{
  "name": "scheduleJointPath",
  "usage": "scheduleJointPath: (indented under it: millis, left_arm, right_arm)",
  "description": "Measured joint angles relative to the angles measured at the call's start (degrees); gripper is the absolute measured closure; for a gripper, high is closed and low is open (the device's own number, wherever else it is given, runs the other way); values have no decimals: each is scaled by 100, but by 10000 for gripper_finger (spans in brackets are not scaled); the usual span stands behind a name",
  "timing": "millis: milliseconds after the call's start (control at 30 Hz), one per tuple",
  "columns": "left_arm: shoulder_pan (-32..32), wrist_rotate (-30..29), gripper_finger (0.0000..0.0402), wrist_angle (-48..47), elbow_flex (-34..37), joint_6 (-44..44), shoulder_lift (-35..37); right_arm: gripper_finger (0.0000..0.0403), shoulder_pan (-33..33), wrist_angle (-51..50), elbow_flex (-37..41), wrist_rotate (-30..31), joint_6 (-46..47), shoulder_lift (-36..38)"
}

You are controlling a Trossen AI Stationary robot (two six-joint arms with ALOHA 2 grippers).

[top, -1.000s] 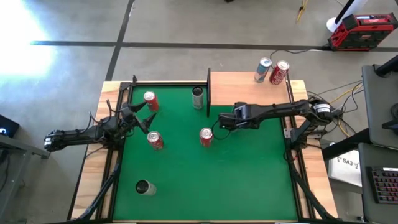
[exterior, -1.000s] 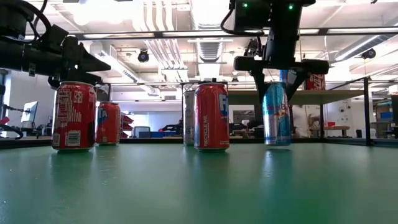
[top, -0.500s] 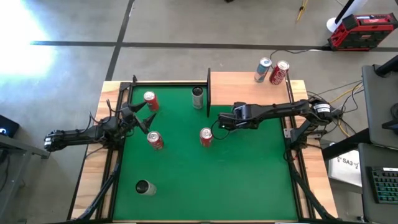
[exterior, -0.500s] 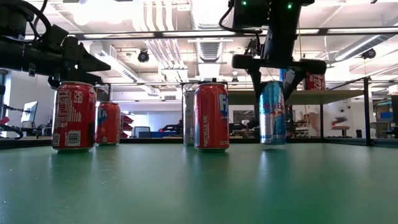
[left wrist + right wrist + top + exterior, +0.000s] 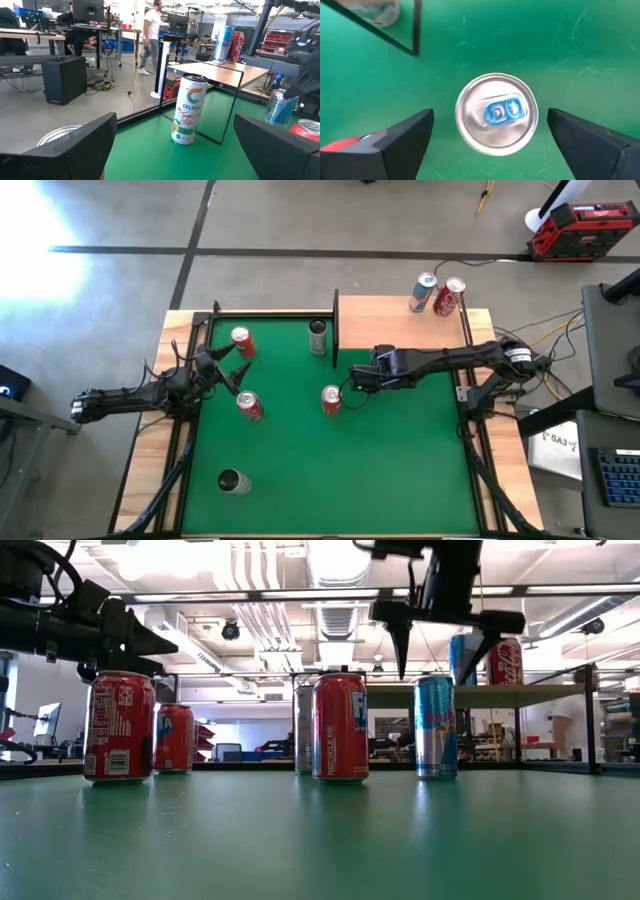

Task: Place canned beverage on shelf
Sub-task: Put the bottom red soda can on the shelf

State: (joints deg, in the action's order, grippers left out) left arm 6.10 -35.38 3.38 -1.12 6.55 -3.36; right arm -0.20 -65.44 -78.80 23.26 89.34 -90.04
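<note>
Can: a tall, thin blue can stands on the green surface, right under the right gripper, near the shelf.
Right jaws: wide open above the can, not touching it.
Left jaws: the left gripper waits open by the red cans.
How it feels: hard, smooth, slippery; probably tips easily.
Where to hold: the round sides, near the middle.

Overhead, table-level and wrist views

Grey concrete floor; ceiling ducts; red toolbox.
</note>
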Motion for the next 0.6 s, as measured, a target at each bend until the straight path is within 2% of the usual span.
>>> scheduleJointPath:
  millis: [267,433,600]
  left_arm:
    - [0,0,15,0,2,0,0]
    - [-1,0,15,0,2,0,0]
    - [0,-2,15,0,2,0,-2]
  right_arm:
    - [18,655,-381,-690,527,-1,0]
    - [18,1214,-67,-936,1193,-336,-158]
    - [18,1504,515,-1051,1876,-659,-634]
